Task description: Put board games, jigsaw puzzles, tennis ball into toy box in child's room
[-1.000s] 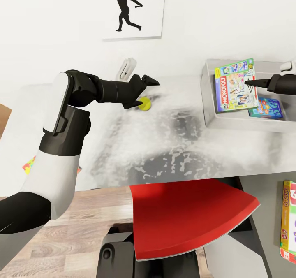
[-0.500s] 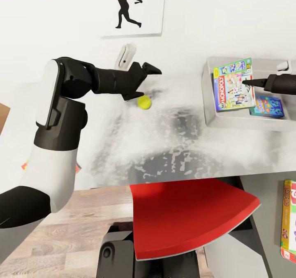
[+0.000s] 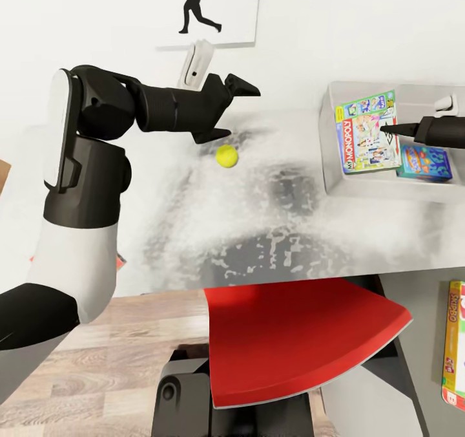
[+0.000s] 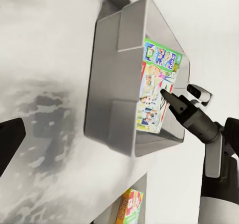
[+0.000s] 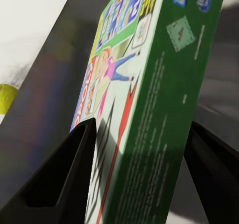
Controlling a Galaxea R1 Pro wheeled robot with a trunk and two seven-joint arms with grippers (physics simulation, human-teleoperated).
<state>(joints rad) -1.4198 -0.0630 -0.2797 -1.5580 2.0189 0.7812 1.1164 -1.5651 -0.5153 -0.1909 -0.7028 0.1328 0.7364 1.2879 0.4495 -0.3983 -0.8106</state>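
Left gripper (image 3: 227, 106) first: my jaws stand apart with nothing between them, and over the last second the arm has risen off the tennis ball (image 3: 226, 156). A second ago the fingers were right down around the ball; now they hang above and behind it, and the ball sits free on the light-grey table (image 3: 194, 230), about where it was. I read that as a missed or abandoned grab, so the ball still has to be picked up, and since it rolls easily I would want to come down squarely over it next time.

My right gripper (image 3: 387, 127) reaches over the toy box (image 3: 332, 185), its tip at the face of the green board game (image 3: 367, 136). In the right wrist view the two fingers (image 5: 59, 179) stand either side of the box's edge with no gap showing on either side, so I judge them to be clamping it. That game leans tilted inside the bin, and the smaller blue game (image 3: 423, 162) lies beside it, also inside. The green game has shifted a little within the bin in this last second.

Further out, the long Skip-Bo game (image 3: 454, 340) is on a lower surface beside the desk, well apart from the bin and not yet stowed. A red chair (image 3: 303, 340) stands just below the desk edge in front of me.
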